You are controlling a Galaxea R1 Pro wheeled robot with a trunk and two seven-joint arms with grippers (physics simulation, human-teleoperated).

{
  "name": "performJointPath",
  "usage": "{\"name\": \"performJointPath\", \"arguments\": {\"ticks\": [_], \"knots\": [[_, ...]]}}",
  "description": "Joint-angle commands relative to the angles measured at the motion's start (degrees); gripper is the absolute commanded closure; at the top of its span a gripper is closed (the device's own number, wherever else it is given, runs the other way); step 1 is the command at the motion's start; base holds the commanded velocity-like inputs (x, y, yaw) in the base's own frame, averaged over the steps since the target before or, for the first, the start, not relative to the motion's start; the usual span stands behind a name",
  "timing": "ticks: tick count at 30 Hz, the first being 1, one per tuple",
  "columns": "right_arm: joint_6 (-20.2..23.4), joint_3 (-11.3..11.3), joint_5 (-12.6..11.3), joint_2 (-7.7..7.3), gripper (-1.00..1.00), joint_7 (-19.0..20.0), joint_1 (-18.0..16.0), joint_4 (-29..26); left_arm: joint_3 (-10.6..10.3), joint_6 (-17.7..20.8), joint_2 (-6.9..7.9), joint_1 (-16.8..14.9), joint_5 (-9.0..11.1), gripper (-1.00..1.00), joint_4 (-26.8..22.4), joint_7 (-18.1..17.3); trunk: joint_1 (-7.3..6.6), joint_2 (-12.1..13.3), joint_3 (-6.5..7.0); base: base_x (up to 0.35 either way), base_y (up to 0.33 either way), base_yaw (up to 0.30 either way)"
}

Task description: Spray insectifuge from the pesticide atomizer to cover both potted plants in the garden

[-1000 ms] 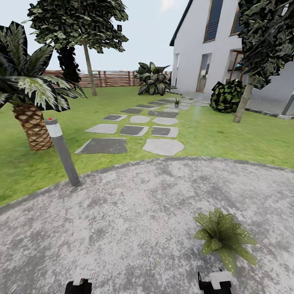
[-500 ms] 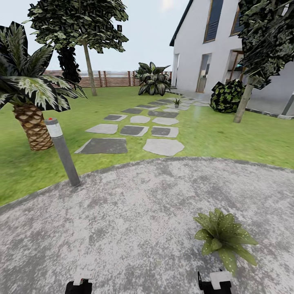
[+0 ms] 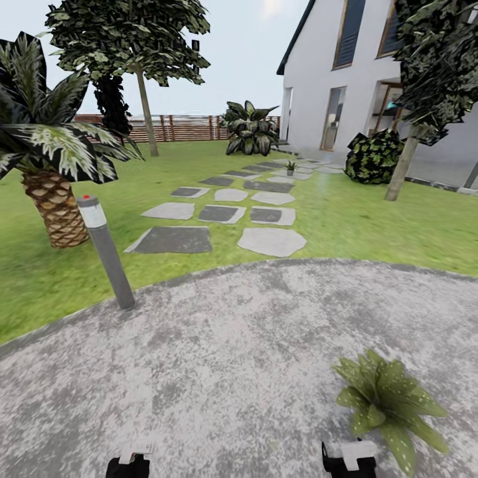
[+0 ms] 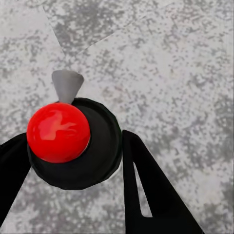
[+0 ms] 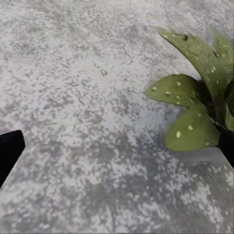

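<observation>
Mottled rough grey paving [image 3: 219, 358] (stone-like), glossy red ball [image 4: 58, 132].

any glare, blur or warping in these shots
Head view: wide-angle warping, the grey post leans and the house tilts; a bright glare spot in the sky; flat light, hardly any shadows. Left wrist view: a soft highlight on the red ball, with soft edges. Right wrist view: the potted plant leaves look slightly blurred.

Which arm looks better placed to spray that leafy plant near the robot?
Left, probably: the left gripper has the pesticide atomizer between its fingers. The potted plant lies on the robot's right, but the right gripper is open and holds nothing.
</observation>
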Motion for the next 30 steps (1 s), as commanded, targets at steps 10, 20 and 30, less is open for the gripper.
{"name": "performJointPath", "arguments": {"ticks": [10, 20, 30], "knots": [[-0.2, -0.4, 0.6, 0.00, -1.00, -0.2, 0.0, 0.1, -0.4, -0.2, 0.02, 0.0, 0.6, 1.00, 0.1, -0.2, 0.02, 0.0, -0.05, 0.291, 0.172, 0.000], [-0.2, -0.3, 0.5, 0.09, -1.00, -0.2, 0.0, 0.0, -0.5, 0.3, 0.06, -2.3, 0.2, 1.00, -9.3, 2.7, 0.02, 0.0, -0.05, 0.321, 0.093, 0.000], [-0.1, -0.3, 0.5, 0.71, -1.00, -0.2, -0.2, -5.1, -0.6, 0.9, 0.39, -3.4, -0.2, 1.00, -17.5, 5.4, 0.02, 0.0, -0.05, 0.338, 0.001, 0.000]]}}
